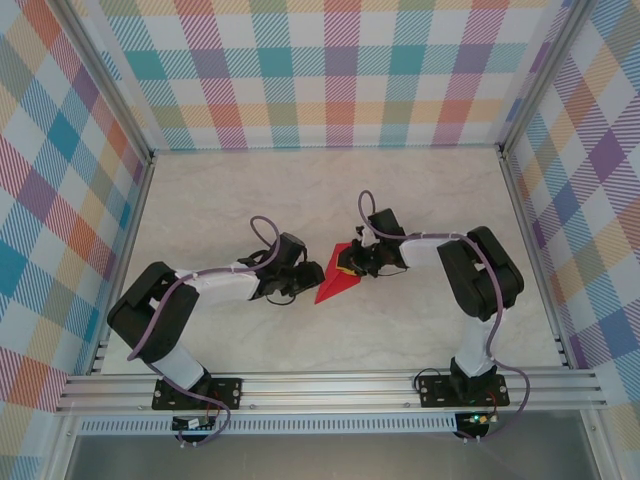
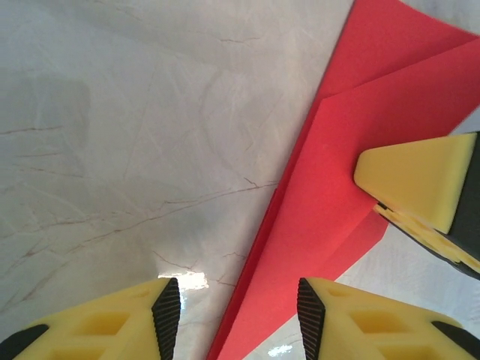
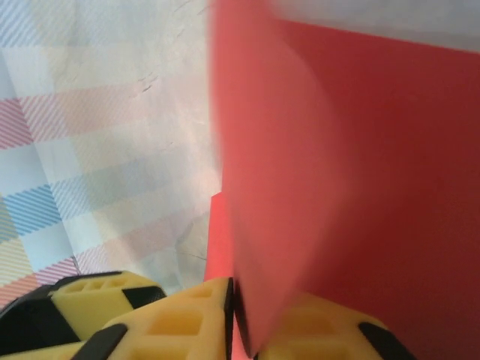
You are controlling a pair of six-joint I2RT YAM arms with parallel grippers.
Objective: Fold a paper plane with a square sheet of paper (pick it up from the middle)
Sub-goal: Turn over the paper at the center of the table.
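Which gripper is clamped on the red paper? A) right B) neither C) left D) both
A: the right gripper has its fingers shut on a raised flap of the red paper, while the left gripper has its fingers apart above the table.

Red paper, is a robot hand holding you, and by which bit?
Yes. The right gripper is shut on the paper, pinching a raised flap along its edge. The left gripper is open above it, holding nothing.
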